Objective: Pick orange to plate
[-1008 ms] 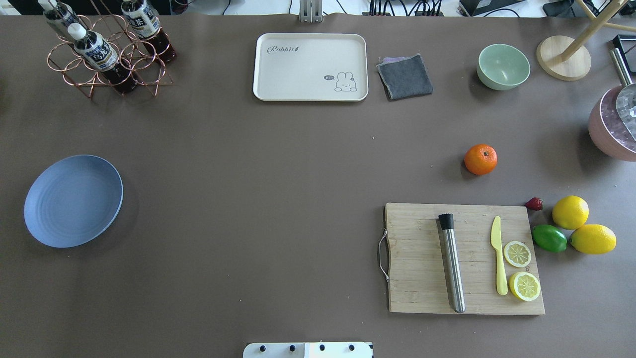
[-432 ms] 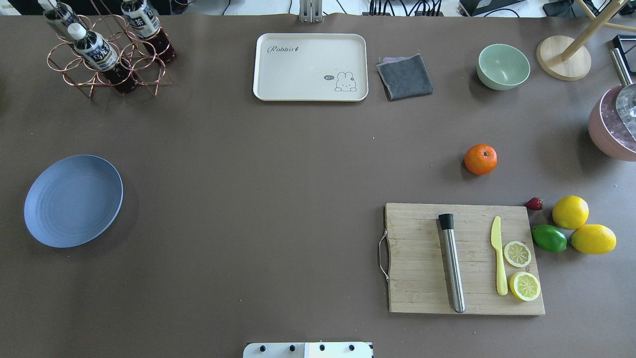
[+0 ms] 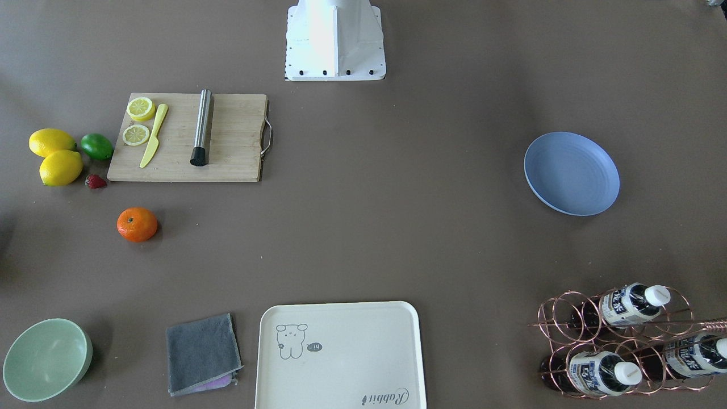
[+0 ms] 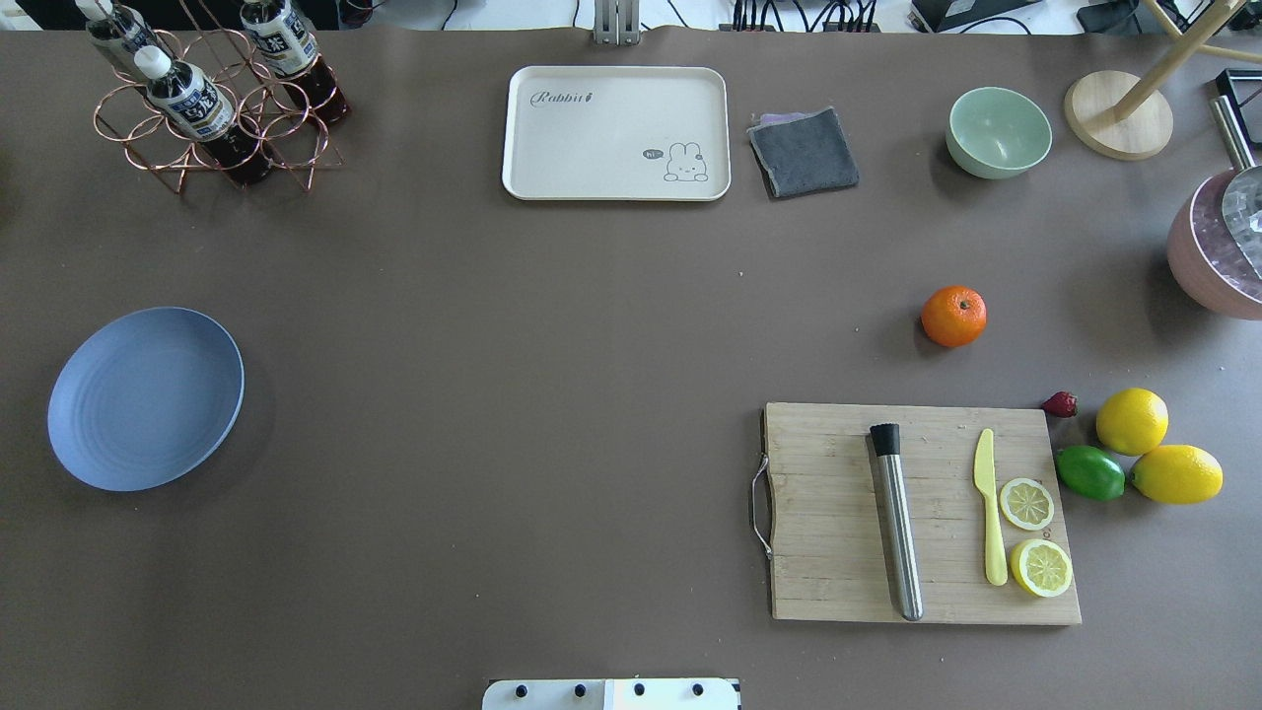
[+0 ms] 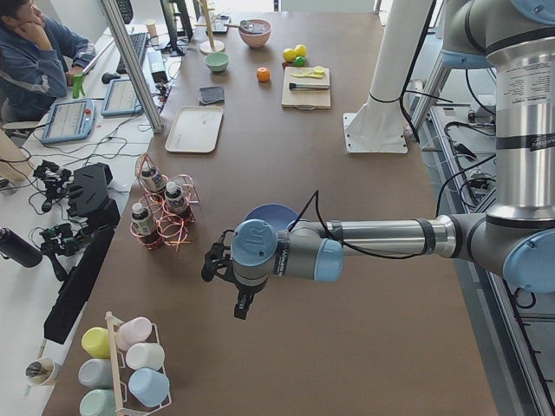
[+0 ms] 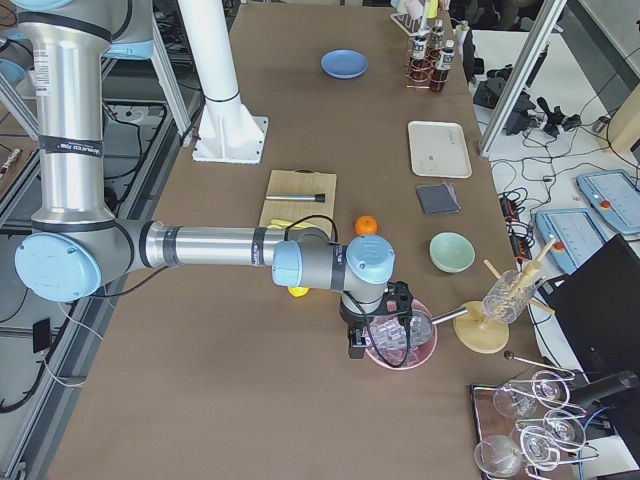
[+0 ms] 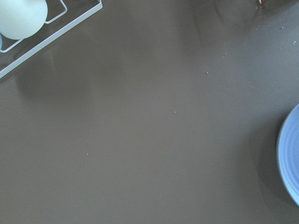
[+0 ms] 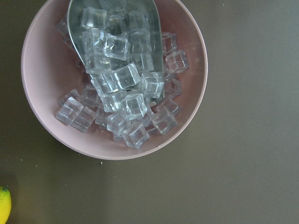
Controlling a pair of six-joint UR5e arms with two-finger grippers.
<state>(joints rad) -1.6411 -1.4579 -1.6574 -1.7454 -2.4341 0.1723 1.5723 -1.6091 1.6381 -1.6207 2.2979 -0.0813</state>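
Orange (image 3: 137, 224) rests on the brown table in the front-facing view, near the cutting board (image 3: 187, 138) and well apart from the plate (image 3: 571, 173). Overhead, it lies between the mint bowl (image 4: 998, 131) and the board. From the left end, the left gripper (image 5: 241, 303) hangs above the table near the plate; it is open and holds nothing. From the right end, the right gripper (image 6: 355, 343) hovers over the pink bowl (image 6: 425, 350) of ice, equally open. The left wrist camera catches the plate's rim and part of the cup rack; the right wrist camera looks down on ice cubes (image 8: 126, 77) and a metal scoop (image 8: 77, 16).
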